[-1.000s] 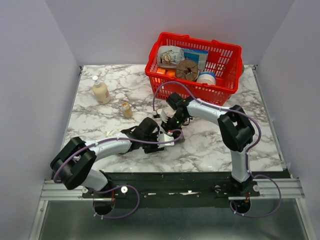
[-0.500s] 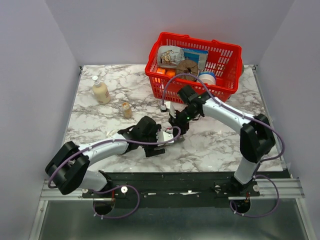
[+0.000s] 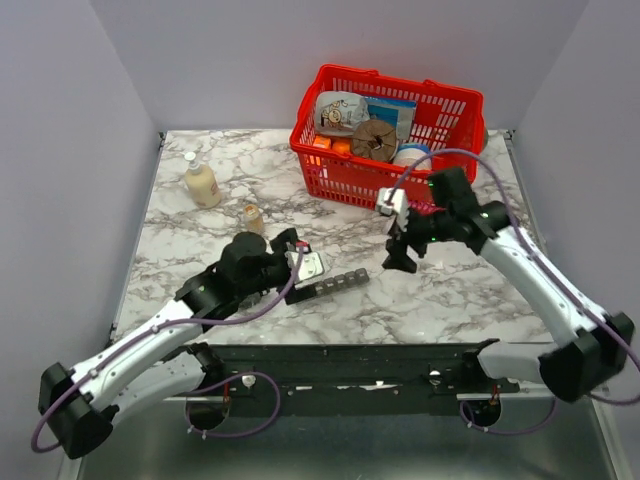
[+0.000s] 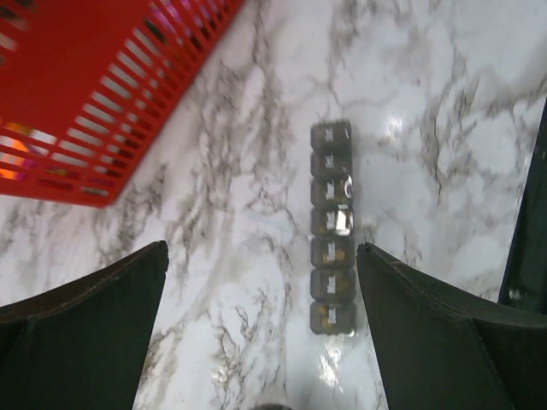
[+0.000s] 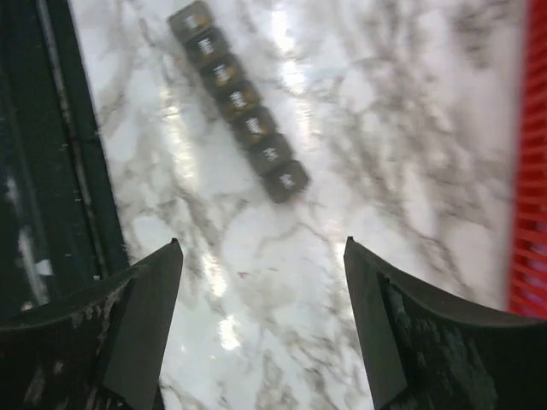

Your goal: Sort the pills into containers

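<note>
Seven small compartments in a row make up the pill organiser [image 4: 332, 239], a dark grey strip lying flat on the marble table [image 3: 200, 240] close to the near edge. As far as the wrist views show, its lids look down. One catches a bright glare, and I cannot tell whether any compartment has pills in it.

The left gripper [image 4: 261, 256] hangs above the strip with its fingers spread wide and nothing between them. The right gripper [image 5: 261, 248] hangs a little farther back and to the right, also wide apart and holding nothing. Neither touches the organiser.

Farther back on the left stands a small bottle [image 3: 252, 218], upright and well apart from the strip, with a tan-brown mass inside that I take to be the pills [image 3: 253, 222]. Beyond it is a cream pump bottle [image 3: 201, 181], and at the far right a red basket [image 3: 440, 110] full of other goods.

My judgement is that the work is done or nearly so: the lids look shut and both hands are drawing away from the organiser. Little is left but drawing the arms back. Whether any pills were dropped in, I cannot say.
</note>
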Controlling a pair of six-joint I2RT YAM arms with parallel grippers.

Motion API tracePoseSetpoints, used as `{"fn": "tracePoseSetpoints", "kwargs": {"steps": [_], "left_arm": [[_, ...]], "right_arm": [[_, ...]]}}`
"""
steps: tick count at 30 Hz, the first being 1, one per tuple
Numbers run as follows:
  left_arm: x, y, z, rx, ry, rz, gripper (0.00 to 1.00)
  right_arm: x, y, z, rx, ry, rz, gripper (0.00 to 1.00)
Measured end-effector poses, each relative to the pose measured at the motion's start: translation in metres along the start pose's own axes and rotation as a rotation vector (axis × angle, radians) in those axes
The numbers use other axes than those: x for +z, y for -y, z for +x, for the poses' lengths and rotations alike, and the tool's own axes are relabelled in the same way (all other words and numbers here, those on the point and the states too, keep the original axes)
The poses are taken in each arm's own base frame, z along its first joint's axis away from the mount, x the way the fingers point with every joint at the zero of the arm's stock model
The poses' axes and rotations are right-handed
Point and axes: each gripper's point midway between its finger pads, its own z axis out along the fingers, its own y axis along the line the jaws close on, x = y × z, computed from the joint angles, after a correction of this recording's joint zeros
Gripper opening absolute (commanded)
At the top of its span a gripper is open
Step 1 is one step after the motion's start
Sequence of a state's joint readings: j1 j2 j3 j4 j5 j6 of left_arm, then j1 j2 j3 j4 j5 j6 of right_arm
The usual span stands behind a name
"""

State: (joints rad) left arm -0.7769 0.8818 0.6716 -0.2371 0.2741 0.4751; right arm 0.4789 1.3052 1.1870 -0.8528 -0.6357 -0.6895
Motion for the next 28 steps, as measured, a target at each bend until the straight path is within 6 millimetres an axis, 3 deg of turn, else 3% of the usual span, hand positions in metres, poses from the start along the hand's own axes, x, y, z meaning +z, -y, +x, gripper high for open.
{"fn": "tracePoseSetpoints", "kwargs": {"steps": [4, 9, 13, 16, 23, 28], "left_arm": [[-0.032, -0.017, -0.041, -0.071, 0.157, -0.112, 0.99], [-0.072, -0.057, -0.086, -0.239, 0.283, -0.298, 0.99], [-0.106, -0.092, -0.122, -0.360, 0.352, -0.441, 0.99], [-0.124, -0.104, -0.139, -0.410, 0.391, -0.496, 0.99], [-0.145, -0.105, -0.148, -0.448, 0.421, -0.524, 0.99], [-0.146, -0.103, -0.144, -0.452, 0.405, -0.521, 0.99]], "right_arm": [[-0.066, 0.010, -0.036, -0.116, 0.137, 0.252, 1.00], [-0.157, 0.032, -0.083, -0.090, 0.300, 0.568, 1.00], [-0.212, 0.053, -0.089, 0.069, 0.389, 0.795, 1.00], [-0.246, 0.064, -0.089, 0.194, 0.457, 0.946, 1.00], [-0.302, 0.067, -0.082, 0.343, 0.566, 1.174, 1.00], [-0.315, 0.065, -0.079, 0.373, 0.590, 1.227, 1.00]]}}
